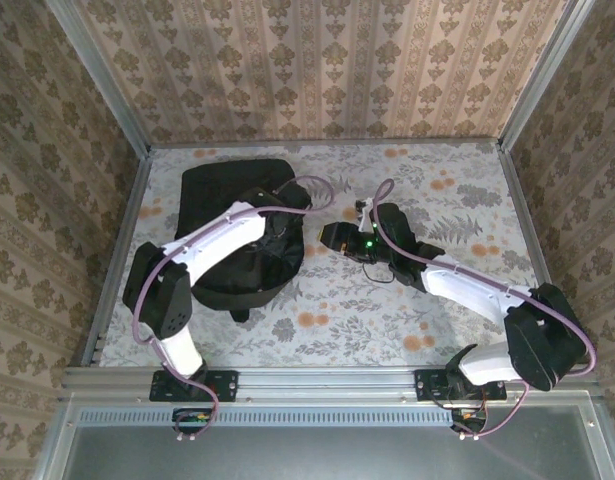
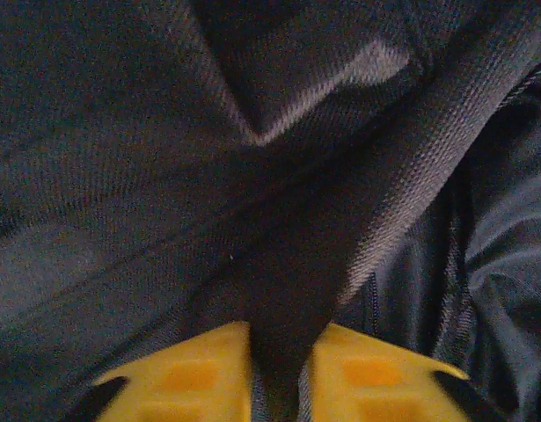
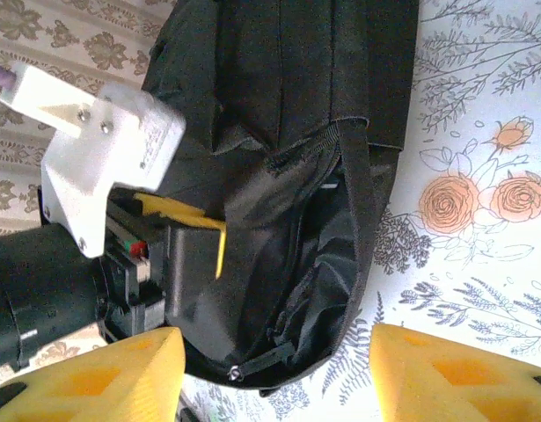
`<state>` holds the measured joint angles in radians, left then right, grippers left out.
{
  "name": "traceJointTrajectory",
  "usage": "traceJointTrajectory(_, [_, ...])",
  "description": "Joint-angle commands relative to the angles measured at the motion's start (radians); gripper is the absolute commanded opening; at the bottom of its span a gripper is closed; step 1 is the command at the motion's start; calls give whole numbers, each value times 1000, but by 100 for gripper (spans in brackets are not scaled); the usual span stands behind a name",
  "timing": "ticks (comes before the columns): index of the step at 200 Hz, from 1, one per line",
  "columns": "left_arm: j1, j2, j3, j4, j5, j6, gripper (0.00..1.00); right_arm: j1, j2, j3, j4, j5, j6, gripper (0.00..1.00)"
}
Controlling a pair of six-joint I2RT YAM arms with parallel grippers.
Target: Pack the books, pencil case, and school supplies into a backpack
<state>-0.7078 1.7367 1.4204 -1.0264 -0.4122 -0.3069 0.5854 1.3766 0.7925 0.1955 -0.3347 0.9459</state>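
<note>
Left wrist view: the left gripper (image 2: 285, 343) is clamped on a fold of the backpack (image 2: 120, 176), black fabric pinched between its yellow fingers (image 2: 191, 378) (apparently near the rim of the bag's mouth). The right gripper (image 3: 277, 352) stands wide with nothing between its jaws. The open mouth (image 3: 318, 264) lies straight ahead of it, its slit running roughly along the approach line. From above, the backpack sits far left on the table (image 1: 437, 310), so the free right arm looks best placed to load it.

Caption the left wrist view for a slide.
Close-up: the left gripper pinches a fold of black backpack fabric between its yellow fingers.
</note>
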Motion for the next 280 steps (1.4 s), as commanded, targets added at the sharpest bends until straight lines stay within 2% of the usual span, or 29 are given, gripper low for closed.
traceJointTrajectory(1, [60, -5, -25, 45, 87, 6, 3, 14, 64, 34, 81, -66, 29, 58])
traceJointTrajectory(4, [68, -10, -30, 50, 107, 6, 0, 18, 73, 39, 88, -73, 35, 58])
traceJointTrajectory(27, [118, -83, -75, 110, 242, 2, 0, 62, 154, 97, 125, -107, 77, 57])
traceJointTrajectory(64, [220, -224, -129, 189, 558, -43, 0, 94, 303, 149, 335, -150, 252, 58])
traceJointTrajectory(76, [244, -260, -149, 211, 647, -61, 0, 105, 349, 180, 355, -153, 282, 58])
traceJointTrajectory(83, [284, -276, -158, 219, 688, -69, 0, 112, 369, 198, 356, -147, 287, 59])
traceJointTrajectory(112, [342, -310, -186, 239, 832, -93, 0, 115, 422, 237, 326, -77, 267, 62])
traceJointTrajectory(138, [408, -337, -218, 299, 1001, -150, 0, 117, 477, 275, 357, -86, 251, 64])
traceJointTrajectory(165, [424, -331, -230, 328, 1098, -199, 0, 120, 485, 252, 458, -48, 242, 73])
traceJointTrajectory(196, [427, -317, -223, 354, 1140, -251, 0, 174, 440, 296, 241, 93, 164, 76])
traceJointTrajectory(222, [431, -315, -213, 365, 1151, -281, 0, 198, 438, 287, 194, 209, 234, 80])
traceJointTrajectory(240, [433, -315, -210, 380, 1175, -303, 0, 204, 463, 271, 267, 252, 274, 86])
traceJointTrajectory(269, [433, -317, -216, 393, 1194, -321, 0, 202, 514, 285, 381, 330, 279, 87])
traceJointTrajectory(280, [433, -318, -223, 402, 1205, -328, 0, 192, 556, 300, 483, 314, 298, 87])
